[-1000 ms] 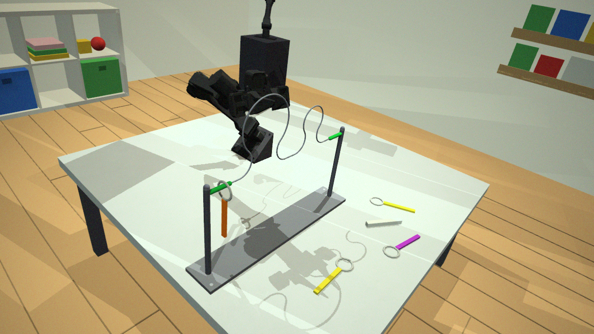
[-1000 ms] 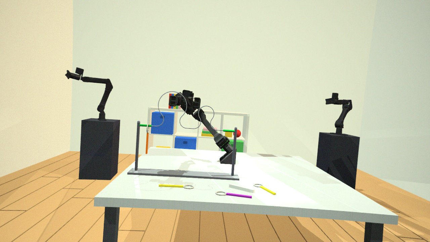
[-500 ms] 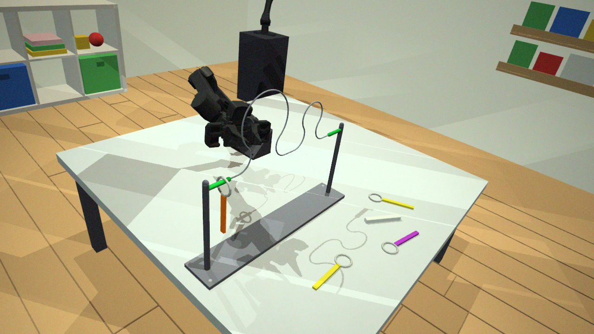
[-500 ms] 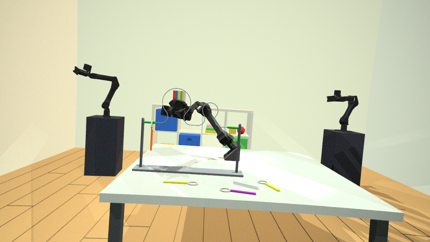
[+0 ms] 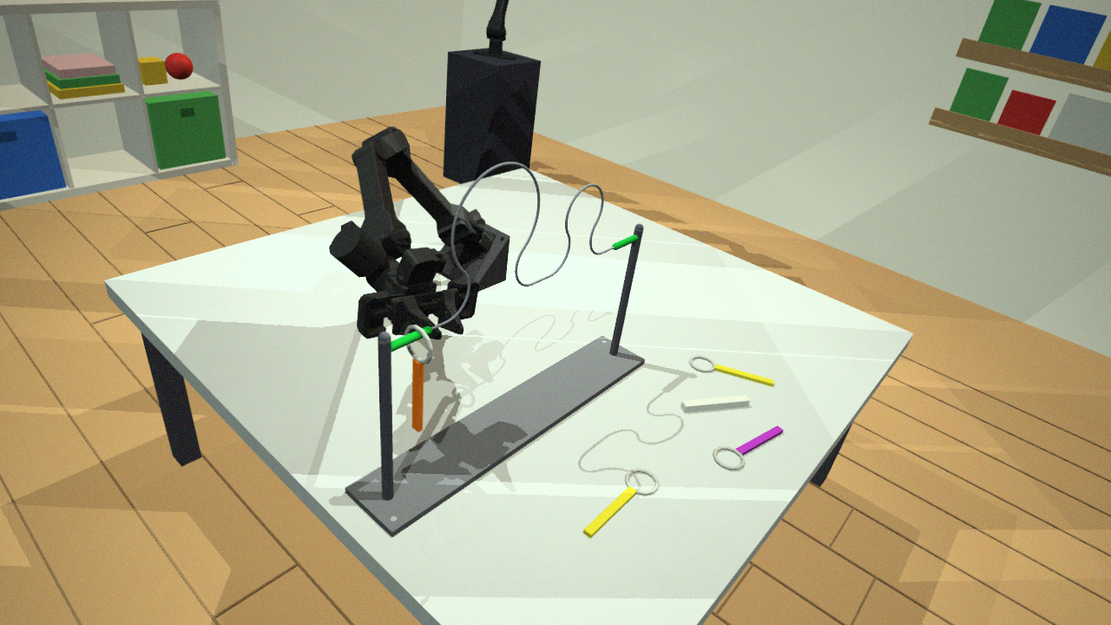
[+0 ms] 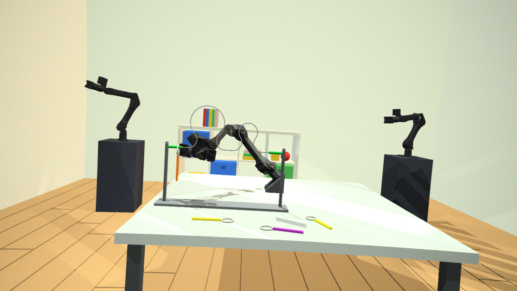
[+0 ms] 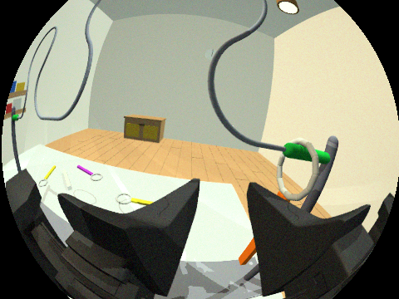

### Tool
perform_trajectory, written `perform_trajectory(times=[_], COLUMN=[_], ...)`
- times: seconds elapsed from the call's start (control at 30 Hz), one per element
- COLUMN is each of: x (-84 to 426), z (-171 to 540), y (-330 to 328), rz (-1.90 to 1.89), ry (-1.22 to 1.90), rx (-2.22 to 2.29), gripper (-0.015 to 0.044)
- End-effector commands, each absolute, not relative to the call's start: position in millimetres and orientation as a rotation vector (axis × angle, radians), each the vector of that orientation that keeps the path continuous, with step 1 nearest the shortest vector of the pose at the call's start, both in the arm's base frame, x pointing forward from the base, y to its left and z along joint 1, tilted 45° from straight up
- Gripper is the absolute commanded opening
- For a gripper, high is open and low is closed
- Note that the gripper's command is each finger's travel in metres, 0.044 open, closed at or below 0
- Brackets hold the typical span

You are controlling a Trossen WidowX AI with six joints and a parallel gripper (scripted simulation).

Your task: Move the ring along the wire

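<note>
The ring hangs around the green part beside the near-left post. Its orange handle points down, partly hidden behind the right finger in the wrist view. My gripper is part open with nothing between its fingers, close to the ring and handle on the arm's side. The grey wire curves to the other green part. I cannot tell how narrow the gap between gripper and wire is.
The other post stands on the same grey base. Beyond the base lie two yellow-handled rings, a purple-handled ring and a white bar on the table.
</note>
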State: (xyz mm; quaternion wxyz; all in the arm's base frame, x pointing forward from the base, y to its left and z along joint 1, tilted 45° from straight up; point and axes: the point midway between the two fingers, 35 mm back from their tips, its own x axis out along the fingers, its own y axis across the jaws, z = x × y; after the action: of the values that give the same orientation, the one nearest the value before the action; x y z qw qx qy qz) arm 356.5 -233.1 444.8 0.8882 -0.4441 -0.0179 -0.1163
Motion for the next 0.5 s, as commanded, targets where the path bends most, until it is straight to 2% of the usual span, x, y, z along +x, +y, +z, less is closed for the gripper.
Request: perform_trajectory(times=[0.0, 0.47], x=[350.3, 271.3], z=[434.8, 389.9], y=[-259.0, -374.1], rz=[-0.216, -0.112], ry=[-0.018, 0.035], rx=[-0.911, -0.848], gripper=[0.0160, 0.0160])
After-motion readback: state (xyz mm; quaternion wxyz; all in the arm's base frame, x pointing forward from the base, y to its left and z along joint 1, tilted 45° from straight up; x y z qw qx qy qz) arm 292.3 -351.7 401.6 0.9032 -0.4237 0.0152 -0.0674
